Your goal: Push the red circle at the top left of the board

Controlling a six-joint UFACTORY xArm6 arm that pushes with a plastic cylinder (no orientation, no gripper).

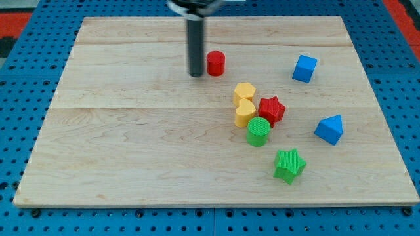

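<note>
My tip [196, 75] rests on the bench [131, 151] just to the view's left of the red circle [216, 63], very close or touching; being a plain rod, it has no fingers to spread or press. Toward the view's lower right of my tip cluster a yellow hexagon [245, 92], yellow heart [245, 113], red star [271, 109] and green circle [258, 131]. Farther that way sits a green star [289, 164], with a blue cube [304, 68] and a blue triangle [329, 129] well off to the view's right.

- A pale wooden board [131, 151] lies on a blue perforated table [26, 59].
- Near the board's top middle: a red circle block [216, 63].
- Centre cluster: yellow hexagon block [244, 92], yellow heart block [245, 113], red star block [271, 109], green cylinder block [258, 131].
- Below them: a green star block [289, 164].
- At the view's right: a blue cube block [304, 68] and a blue triangular block [329, 128].
</note>
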